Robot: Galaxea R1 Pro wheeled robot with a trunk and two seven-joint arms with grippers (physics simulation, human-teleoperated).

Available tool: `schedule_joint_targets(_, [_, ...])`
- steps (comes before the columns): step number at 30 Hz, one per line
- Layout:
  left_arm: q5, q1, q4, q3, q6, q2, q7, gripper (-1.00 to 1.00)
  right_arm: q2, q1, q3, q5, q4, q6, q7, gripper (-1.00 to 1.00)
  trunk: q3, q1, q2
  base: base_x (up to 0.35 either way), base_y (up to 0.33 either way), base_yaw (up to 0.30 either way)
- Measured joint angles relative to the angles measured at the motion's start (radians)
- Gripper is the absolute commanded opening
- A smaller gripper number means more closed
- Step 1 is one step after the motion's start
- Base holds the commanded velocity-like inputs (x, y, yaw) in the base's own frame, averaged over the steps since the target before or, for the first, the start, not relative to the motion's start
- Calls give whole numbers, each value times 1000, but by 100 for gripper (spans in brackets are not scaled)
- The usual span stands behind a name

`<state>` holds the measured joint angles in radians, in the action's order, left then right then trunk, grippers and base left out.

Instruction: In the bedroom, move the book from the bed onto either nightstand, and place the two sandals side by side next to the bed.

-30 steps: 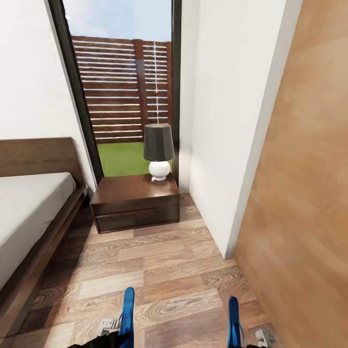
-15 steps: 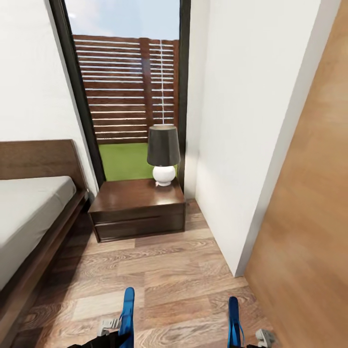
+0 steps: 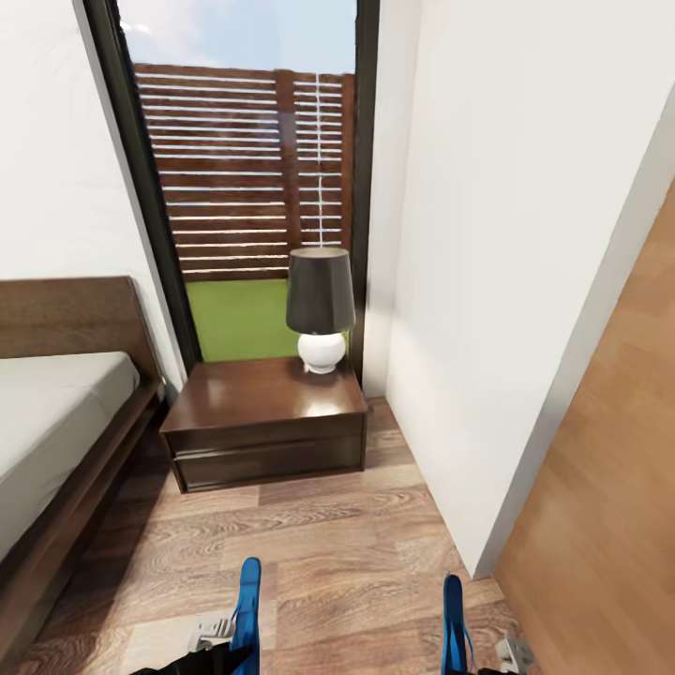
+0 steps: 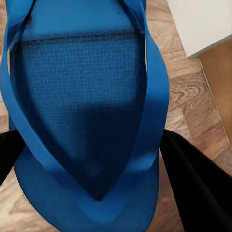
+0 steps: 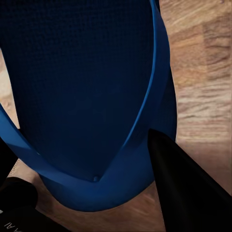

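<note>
Our left gripper [image 4: 96, 159] is clamped on one blue sandal [image 4: 82, 111], its dark fingers showing at either side of the sole in the left wrist view, and our right gripper [image 5: 111, 164] is closed on the other sandal [image 5: 82, 92] in the same way. In the head view both sandals stand on edge at the near bottom of the frame, the left one [image 3: 247, 609] and the right one [image 3: 453, 619] well apart, above the wooden floor [image 3: 328, 553].

The bed [image 3: 47, 412] lies at the left, its mattress bare where we can see it; the book is not on that part. The nightstand [image 3: 262, 422] stands at the far end of the aisle, just beside the bed's headboard, with a lamp [image 3: 321, 309] near its far right corner.

We judge the risks as these: the aisle between the bed frame and the white wall [image 3: 525, 281] on the right is narrow, so a wide swing of either arm could knock a sandal loose. Each sandal is thin and flexible, so it may twist in the grip and land tilted or apart from its mate instead of side by side
</note>
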<state>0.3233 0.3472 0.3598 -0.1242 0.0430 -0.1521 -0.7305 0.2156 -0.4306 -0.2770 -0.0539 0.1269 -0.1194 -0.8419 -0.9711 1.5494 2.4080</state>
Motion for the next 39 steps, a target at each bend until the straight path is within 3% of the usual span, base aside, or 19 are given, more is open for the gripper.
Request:
schedule_joint_targets(25, [0, 0, 0, 0, 0, 1, 0, -100, 0, 1, 0, 0, 0, 0, 0, -100, 0, 0, 0, 325, -29, 2])
schedule_joint_targets(39, [-1, 0, 1, 1, 0, 1, 0, -100, -1, 0, -1, 1, -1, 0, 1, -100, 0, 1, 0, 104, -58, 259])
